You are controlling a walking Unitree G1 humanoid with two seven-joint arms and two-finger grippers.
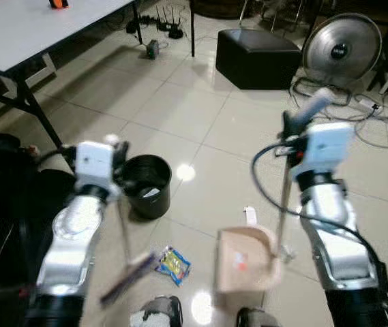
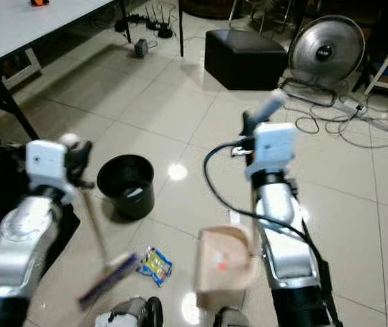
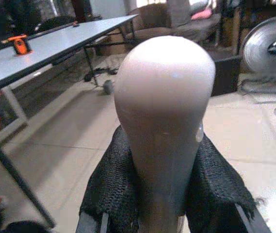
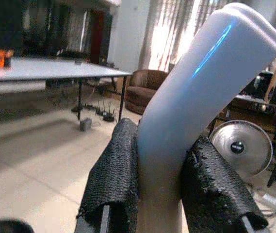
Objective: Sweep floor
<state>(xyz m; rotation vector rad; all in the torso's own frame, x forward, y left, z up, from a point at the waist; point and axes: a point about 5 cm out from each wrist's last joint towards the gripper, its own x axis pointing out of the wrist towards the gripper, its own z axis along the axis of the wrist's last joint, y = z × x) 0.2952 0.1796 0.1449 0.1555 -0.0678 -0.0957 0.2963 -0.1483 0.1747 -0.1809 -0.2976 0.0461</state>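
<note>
My left gripper (image 1: 116, 151) is shut on the pale handle (image 3: 163, 111) of a small broom; its thin shaft runs down to the dark bristle head (image 1: 127, 277) on the tiles. My right gripper (image 1: 290, 131) is shut on the light grey handle (image 4: 186, 126) of a dustpan; the beige pan (image 1: 245, 259) rests on the floor near my feet. A yellow and blue wrapper (image 1: 173, 264) lies on the floor between the broom head and the pan. A small white scrap (image 1: 250, 215) lies just beyond the pan.
A black bucket (image 1: 146, 185) stands on the tiles beside my left arm. A white table (image 1: 23, 30) with black legs is at the far left. A black ottoman (image 1: 257, 56), a floor fan (image 1: 342, 46) and loose cables (image 1: 378, 112) lie ahead to the right.
</note>
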